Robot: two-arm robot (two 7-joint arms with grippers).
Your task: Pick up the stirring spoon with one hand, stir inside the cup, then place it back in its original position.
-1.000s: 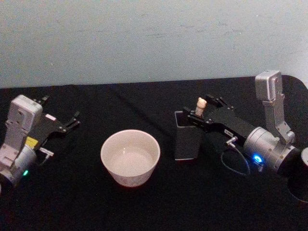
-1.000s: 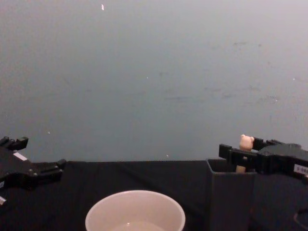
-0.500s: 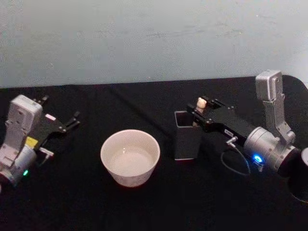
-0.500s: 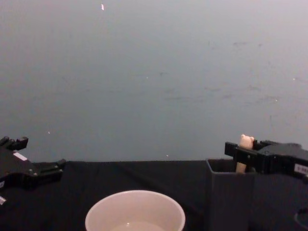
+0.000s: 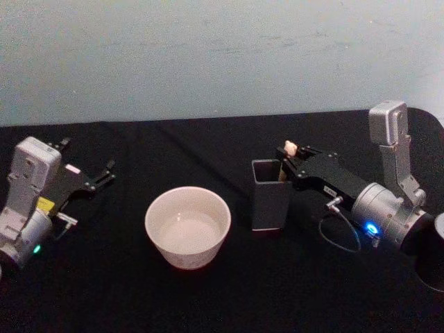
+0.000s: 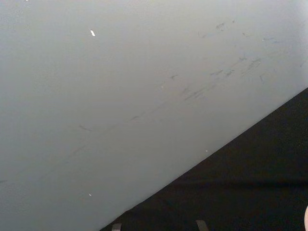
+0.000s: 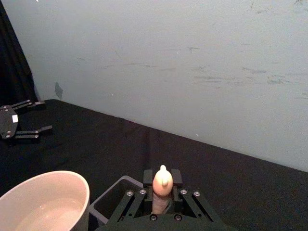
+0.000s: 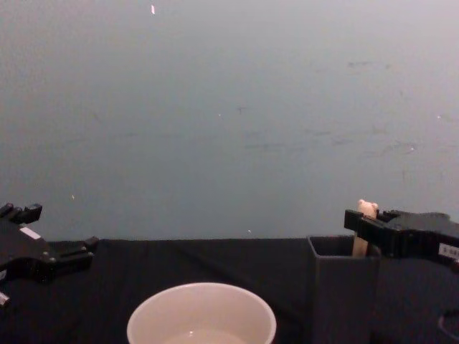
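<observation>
Head view: right pincer (image 5: 295,161) pinching the spoon (image 5: 289,146) below its bear head, its handle upright in the dark holder (image 5: 267,201), just right of the cup (image 5: 182,255); left pincer (image 5: 89,154) spread, parked far left.

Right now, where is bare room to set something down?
Bare: black cloth between left gripper and wide cream-white cup, and along the front edge. Crowded: right gripper holding the bear-topped beige spoon in the dark grey square holder.

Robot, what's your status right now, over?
Left gripper open, parked far left. Right gripper at the stirring spoon, spoon standing in dark holder. Cup beside holder, nothing blocking.
</observation>
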